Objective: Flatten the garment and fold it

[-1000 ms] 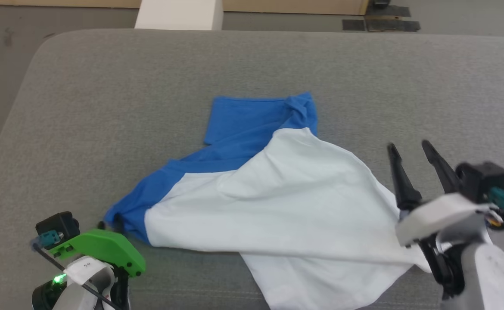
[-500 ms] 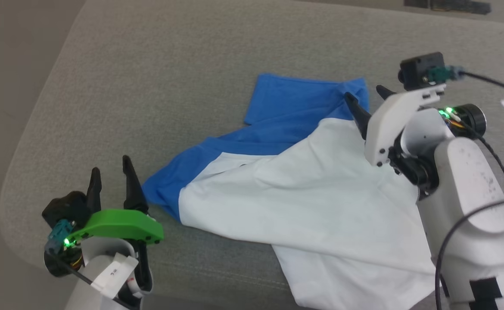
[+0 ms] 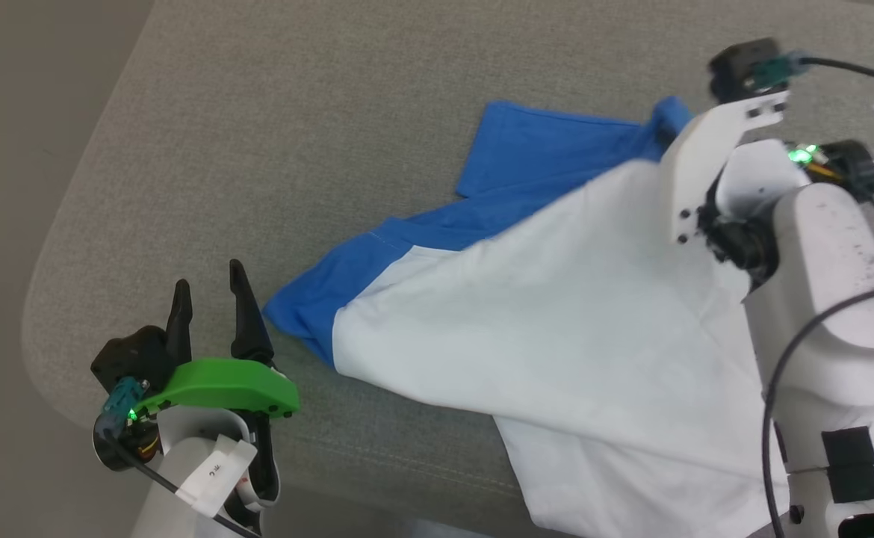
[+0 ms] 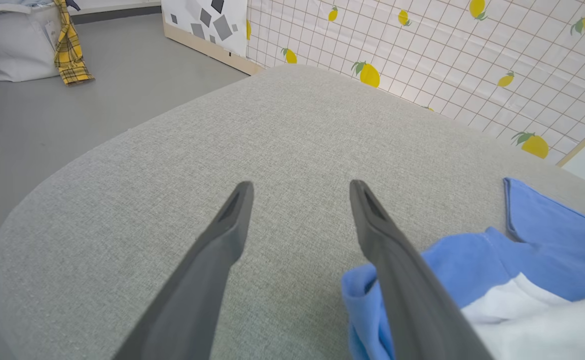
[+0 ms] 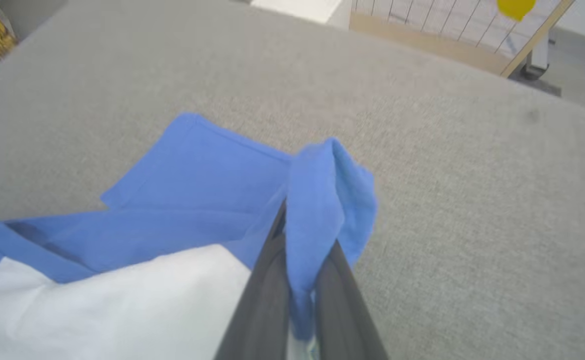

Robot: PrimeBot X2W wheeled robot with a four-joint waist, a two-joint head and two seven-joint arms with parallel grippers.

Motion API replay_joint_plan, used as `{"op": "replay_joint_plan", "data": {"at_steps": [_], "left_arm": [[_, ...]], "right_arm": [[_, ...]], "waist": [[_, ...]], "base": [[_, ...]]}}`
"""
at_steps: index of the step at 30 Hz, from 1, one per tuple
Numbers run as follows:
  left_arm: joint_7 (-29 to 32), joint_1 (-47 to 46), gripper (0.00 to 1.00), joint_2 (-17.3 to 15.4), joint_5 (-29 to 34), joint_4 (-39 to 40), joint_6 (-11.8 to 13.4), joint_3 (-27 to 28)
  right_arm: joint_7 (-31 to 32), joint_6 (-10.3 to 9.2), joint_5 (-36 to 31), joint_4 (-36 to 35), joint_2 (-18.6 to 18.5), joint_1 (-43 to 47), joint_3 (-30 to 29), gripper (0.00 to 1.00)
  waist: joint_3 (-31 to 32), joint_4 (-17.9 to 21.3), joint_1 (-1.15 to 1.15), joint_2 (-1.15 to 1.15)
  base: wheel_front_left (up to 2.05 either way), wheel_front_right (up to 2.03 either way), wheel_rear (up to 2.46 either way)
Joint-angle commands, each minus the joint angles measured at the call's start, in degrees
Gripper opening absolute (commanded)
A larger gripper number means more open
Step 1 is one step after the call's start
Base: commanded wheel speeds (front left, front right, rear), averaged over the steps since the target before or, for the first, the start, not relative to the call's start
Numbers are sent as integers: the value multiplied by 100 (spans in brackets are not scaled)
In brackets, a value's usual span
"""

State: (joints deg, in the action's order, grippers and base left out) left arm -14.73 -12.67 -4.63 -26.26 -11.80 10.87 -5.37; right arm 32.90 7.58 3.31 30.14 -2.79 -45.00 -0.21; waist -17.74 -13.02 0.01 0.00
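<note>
Right wrist view: right gripper (image 5: pixel 302 240) is clenched on a bunched blue fold of the garment (image 5: pixel 197 200), which lies on the grey cushion (image 5: pixel 472 200), pinch toward the cushion's far side. Step looks like spreading the shirt flat. Best to draw that bunch outward low and slow, so the fold opens instead of dragging everything. Cuff or neckband, cannot tell; finger bases cut off.

Left wrist view: left gripper (image 4: pixel 301 184) is released, its 2 fingers spread over bare cushion near the cushion's rounded corner. 1 finger overlaps a blue sleeve end, touching or above, unclear. Pinching that end would likely anchor the pull.

Head view: white body crosses the cushion's near half and runs past its near edge, cut off. Right fingers hidden behind the wrist mount (image 3: pixel 706 149). Chest print not visible.
</note>
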Motion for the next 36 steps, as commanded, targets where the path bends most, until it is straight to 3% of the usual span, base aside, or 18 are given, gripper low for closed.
{"op": "replay_joint_plan", "data": {"at_steps": [1,8,11,16,21,26,27,28,31,36], "left_arm": [[-26,-39,100,49,68,-31,-48,50],[-27,89,100,80,199,-161,-177,244],[-27,156,100,81,240,-192,-204,279],[-27,191,100,74,276,-267,-260,262],[-25,176,100,68,293,-345,-309,184],[6,170,100,32,289,-430,-346,129],[16,173,100,27,290,-443,-353,114],[31,180,100,22,293,-457,-357,96],[71,190,100,6,304,-481,-373,44],[189,43,100,-8,367,-482,-432,-131]], "right_arm": [[-279,-9,-89,-171,-9,-62,-149,0],[-1191,-9,-558,-1552,-9,626,-1075,0],[-1279,-9,-730,-2309,-10,1131,-1526,0],[-1196,-9,-446,-3261,-10,2145,-2602,0],[-920,-9,64,-3079,-10,2977,-3584,0],[-551,-9,556,-2097,-10,3602,-3494,0],[-535,-9,620,-1949,-10,3659,-3424,27],[-560,-9,643,-1821,-10,3724,-3296,100],[-880,-9,729,-1749,-10,3801,-2964,100],[-1995,-9,729,-2245,-9,3867,-2279,100]], "waist": [[129,130,-1,0],[491,543,-1,0],[609,716,-1,0],[749,942,-1,0],[803,1065,-1,0],[834,1175,-1,0],[845,1190,-1,0],[861,1213,-1,0],[909,1269,-1,0],[923,1389,-1,0]], "base": [[0,0,0],[0,0,0],[0,0,0],[0,0,0],[0,0,0],[0,0,0],[0,0,0],[0,0,0],[0,0,0],[0,0,0]]}}
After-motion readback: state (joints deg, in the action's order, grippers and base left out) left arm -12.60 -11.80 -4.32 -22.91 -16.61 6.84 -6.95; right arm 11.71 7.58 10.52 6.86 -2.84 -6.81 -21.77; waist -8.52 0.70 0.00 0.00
